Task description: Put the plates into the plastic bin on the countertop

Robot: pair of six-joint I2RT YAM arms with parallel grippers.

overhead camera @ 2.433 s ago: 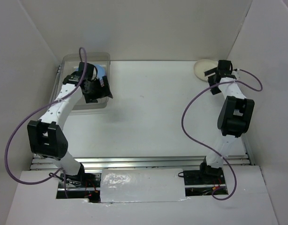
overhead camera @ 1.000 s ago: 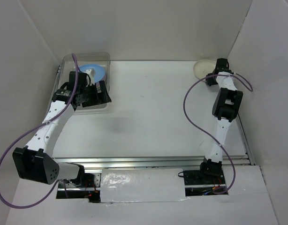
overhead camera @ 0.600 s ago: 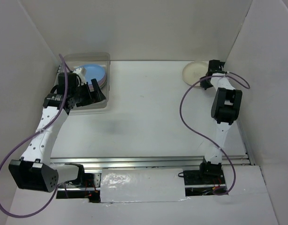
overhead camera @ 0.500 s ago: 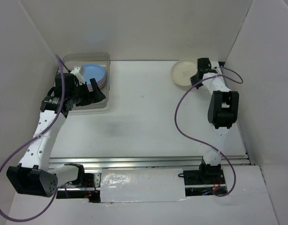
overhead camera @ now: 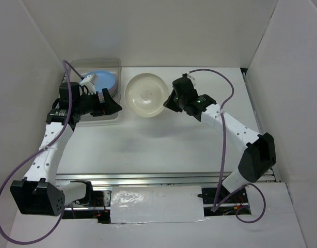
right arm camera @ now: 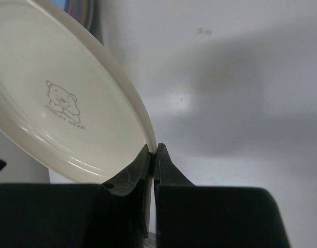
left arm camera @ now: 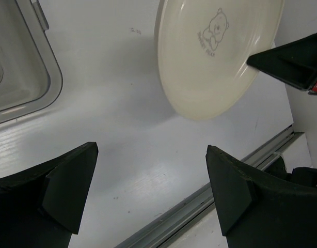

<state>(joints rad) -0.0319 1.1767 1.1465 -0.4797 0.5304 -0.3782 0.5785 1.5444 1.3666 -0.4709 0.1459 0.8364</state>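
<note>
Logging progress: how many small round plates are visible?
3. A cream round plate held at its rim by the right gripper, beside the clear plastic bin; a blue round plate topping the bin's stack; a lilac plate's edge beneath it. More may be hidden underneath.
</note>
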